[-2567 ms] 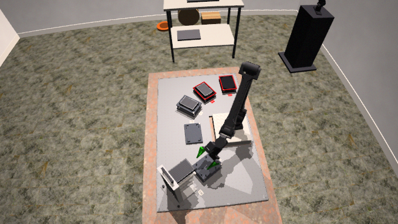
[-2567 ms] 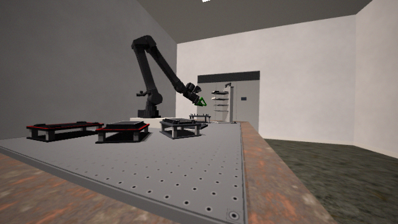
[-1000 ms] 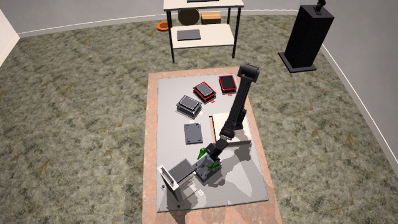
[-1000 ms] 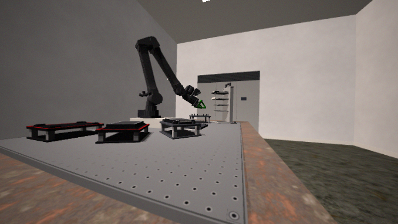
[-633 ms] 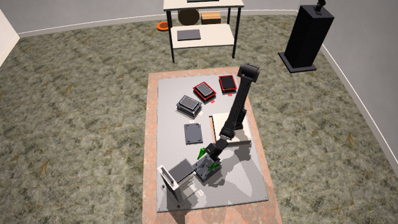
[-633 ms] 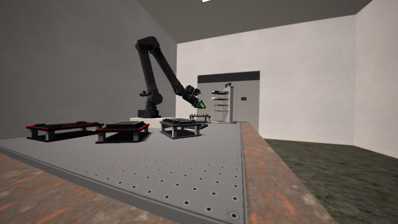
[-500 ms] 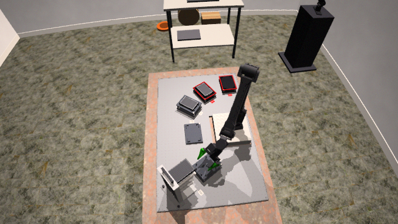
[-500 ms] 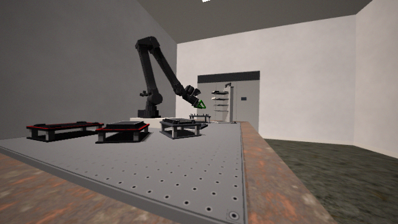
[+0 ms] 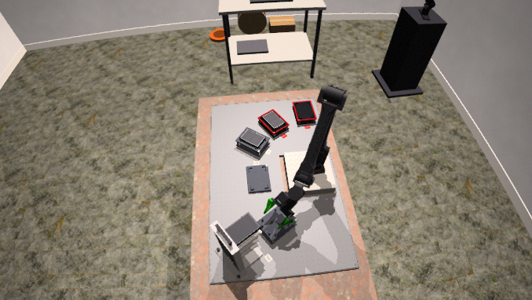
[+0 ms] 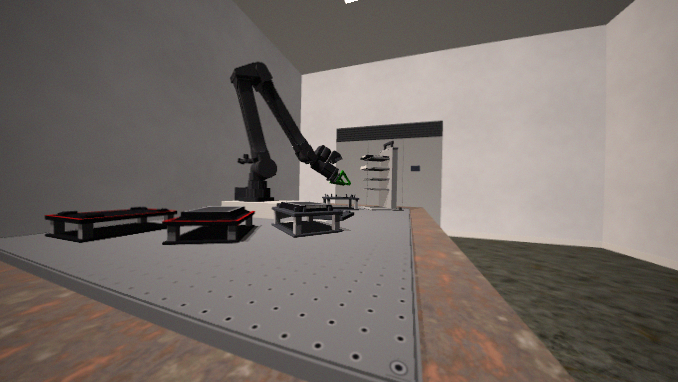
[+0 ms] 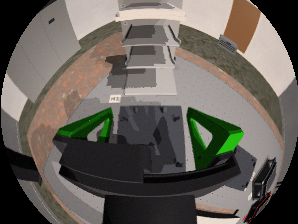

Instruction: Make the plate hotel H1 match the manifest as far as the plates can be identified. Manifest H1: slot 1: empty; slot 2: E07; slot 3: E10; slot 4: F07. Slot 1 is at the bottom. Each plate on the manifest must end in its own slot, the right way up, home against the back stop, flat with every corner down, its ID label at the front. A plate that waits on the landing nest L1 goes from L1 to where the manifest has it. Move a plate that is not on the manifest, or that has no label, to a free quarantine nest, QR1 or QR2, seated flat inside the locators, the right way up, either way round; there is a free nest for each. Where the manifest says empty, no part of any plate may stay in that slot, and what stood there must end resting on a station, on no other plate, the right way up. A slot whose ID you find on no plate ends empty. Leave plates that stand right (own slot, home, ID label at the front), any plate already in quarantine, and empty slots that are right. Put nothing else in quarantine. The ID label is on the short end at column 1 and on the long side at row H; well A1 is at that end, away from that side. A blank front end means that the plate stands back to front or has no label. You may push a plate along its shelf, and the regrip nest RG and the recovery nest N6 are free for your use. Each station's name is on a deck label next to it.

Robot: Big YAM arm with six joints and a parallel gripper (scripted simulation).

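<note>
The plate hotel H1 [image 9: 235,237] stands at the near left of the deck, with a dark plate [image 9: 243,228] on its top shelf. In the wrist view its shelves [image 11: 148,50] face me, and I cannot read any plate labels. My gripper [image 9: 279,214] is open and empty. Its green fingers hang just above the dark nest [image 9: 276,231] in front of the hotel. That nest shows between the fingers in the wrist view [image 11: 149,129], and I cannot tell if a plate lies on it. In the exterior view the gripper [image 10: 342,178] hovers over this nest [image 10: 340,200].
A red-edged nest [image 9: 273,122] holds a plate, and the red-edged nest [image 9: 304,111] beside it holds one too. A dark nest [image 9: 253,140] carries a plate. A flat nest [image 9: 258,178] lies mid-deck. The arm's base stands on a white block.
</note>
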